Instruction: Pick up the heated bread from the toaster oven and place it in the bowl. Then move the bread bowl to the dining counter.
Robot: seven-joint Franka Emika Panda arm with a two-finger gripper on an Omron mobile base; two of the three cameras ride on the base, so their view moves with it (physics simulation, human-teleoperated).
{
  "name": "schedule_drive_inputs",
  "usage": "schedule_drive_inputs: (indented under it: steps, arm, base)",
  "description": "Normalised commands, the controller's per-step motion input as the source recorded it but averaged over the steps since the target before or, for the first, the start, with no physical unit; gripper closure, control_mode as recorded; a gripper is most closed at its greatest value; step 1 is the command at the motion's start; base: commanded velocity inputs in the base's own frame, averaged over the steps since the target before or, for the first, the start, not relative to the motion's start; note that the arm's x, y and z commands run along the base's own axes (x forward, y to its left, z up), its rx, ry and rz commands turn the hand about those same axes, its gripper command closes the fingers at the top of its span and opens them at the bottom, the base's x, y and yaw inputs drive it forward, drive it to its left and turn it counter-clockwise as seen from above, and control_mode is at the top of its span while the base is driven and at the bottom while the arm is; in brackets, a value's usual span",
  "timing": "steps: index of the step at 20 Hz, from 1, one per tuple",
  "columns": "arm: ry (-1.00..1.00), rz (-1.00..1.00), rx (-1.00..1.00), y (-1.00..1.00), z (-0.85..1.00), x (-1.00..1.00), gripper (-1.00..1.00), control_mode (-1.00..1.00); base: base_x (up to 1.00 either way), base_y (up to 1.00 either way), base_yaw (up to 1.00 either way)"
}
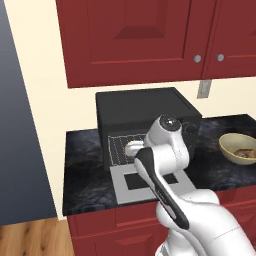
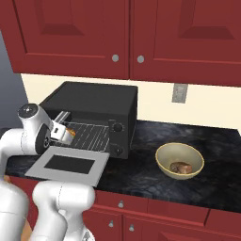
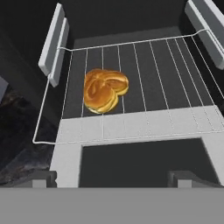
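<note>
The black toaster oven [image 1: 145,107] [image 2: 94,103] stands on the dark counter with its grey door [image 1: 150,182] [image 2: 68,164] [image 3: 140,124] dropped open. The heated bread [image 3: 104,89] [image 2: 70,135], a golden-orange bun, lies on the left part of the wire rack [image 3: 175,70] in the hand view. My gripper [image 3: 113,178] [image 2: 60,129] hovers open over the door at the oven mouth, short of the bread, with nothing between its fingers. The tan bowl [image 1: 231,142] [image 2: 169,151] sits on the counter to the oven's right. The dining counter is out of view.
A brownish flat piece [image 1: 245,153] [image 2: 181,166] lies inside the bowl. Red wall cabinets [image 2: 127,33] hang above the oven, and a wall outlet [image 2: 178,92] is behind. The counter ends just left of the oven, beside a grey wall [image 1: 20,125].
</note>
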Motion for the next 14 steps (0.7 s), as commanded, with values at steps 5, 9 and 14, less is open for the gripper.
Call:
schedule_drive_inputs:
  steps: [5, 9, 14]
  arm:
    - [-0.01, 0.00, -0.03, 0.29, -0.25, 0.56, -1.00, -1.00]
    - [0.01, 0.00, -0.01, 0.01, -0.16, 0.45, -1.00, -1.00]
    - [0.04, 0.00, 0.00, 0.00, -0.19, 0.30, -1.00, -1.00]
  base:
    - [0.00, 0.00, 0.00]
    - [0.00, 0.00, 0.00]
    - [0.00, 0.00, 0.00]
